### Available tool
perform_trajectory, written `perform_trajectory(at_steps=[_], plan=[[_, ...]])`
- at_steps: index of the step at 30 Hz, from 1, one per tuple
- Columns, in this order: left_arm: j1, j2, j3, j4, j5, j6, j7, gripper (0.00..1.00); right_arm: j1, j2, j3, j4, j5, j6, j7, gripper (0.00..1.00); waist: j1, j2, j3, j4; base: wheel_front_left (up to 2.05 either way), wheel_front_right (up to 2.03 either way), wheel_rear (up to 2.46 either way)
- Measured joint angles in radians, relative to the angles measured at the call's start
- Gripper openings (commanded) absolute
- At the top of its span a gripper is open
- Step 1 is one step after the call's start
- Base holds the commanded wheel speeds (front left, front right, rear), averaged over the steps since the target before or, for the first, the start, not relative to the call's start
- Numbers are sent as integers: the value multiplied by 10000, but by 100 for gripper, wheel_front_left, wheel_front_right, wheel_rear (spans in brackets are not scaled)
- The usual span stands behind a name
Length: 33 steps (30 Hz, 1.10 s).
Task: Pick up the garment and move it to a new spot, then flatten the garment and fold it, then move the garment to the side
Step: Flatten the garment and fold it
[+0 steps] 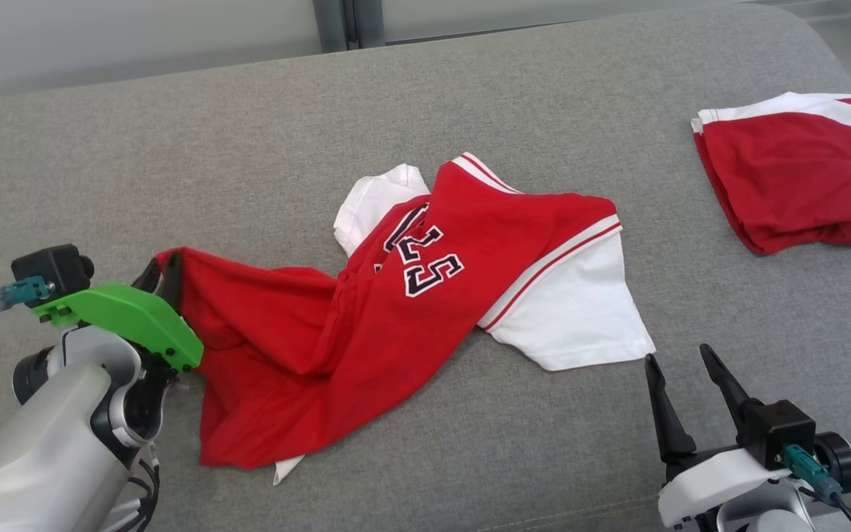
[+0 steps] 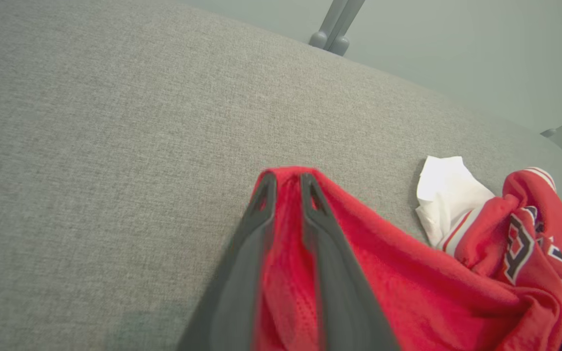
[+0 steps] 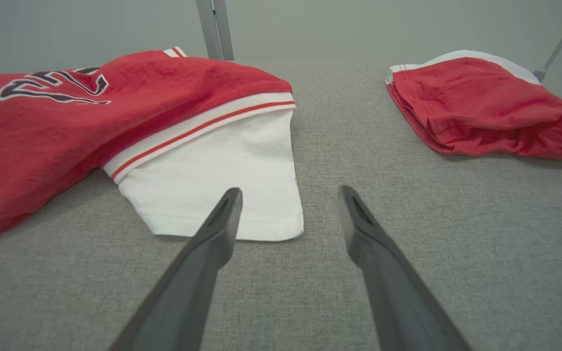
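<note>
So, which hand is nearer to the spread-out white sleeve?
Right. The right hand is just at the sleeve's near corner; the left hand is across the shirt, at its red edge.

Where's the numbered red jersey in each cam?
Head view: jersey across the centre, its left edge at the left gripper.
Left wrist view: jersey lower right, fabric between the fingers.
Right wrist view: jersey upper left, white sleeve ahead of the open right gripper.
Shared landmark: the number print, far right in the left wrist view, top left in the right wrist view.
</note>
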Motion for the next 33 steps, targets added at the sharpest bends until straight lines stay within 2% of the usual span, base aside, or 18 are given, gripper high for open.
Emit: perform_trajectory(at_steps=[3,8,12,16,19,24,27,33], plan=[[32,-13,-134,458,155,-165,-257,100,88,-2,-52,-4,-19,-2,0,100,0,0,-83,13,0,0,0],[557,550,-88,309,403,-146,-945,100,227,-2,-199,-65,-105,-2,0,100,0,0,-289,79,0,0,0],[1622,894,-65,-1266,341,-257,-1118,100,450,0,-349,-153,-144,-2,0,100,0,0,-406,204,0,0,0],[2383,1112,-667,-2903,372,-261,-583,100,598,-2,-374,-201,-245,-2,0,100,0,0,-425,437,0,0,0],[2480,1162,-1045,-3404,500,-127,-178,100,590,-2,-320,-201,-364,-2,0,100,0,0,-392,607,0,0,0],[2548,1114,-1488,-3430,541,-144,523,100,395,0,-263,-203,-460,-2,0,100,0,0,-284,662,0,0,0],[2597,1064,-1676,-3204,516,-318,821,100,391,0,-278,-217,-522,-2,0,100,0,0,-222,632,0,0,0],[2598,949,-1618,-2748,357,-441,754,100,420,-2,-291,-234,-518,0,0,100,0,0,-132,579,0,0,0]])
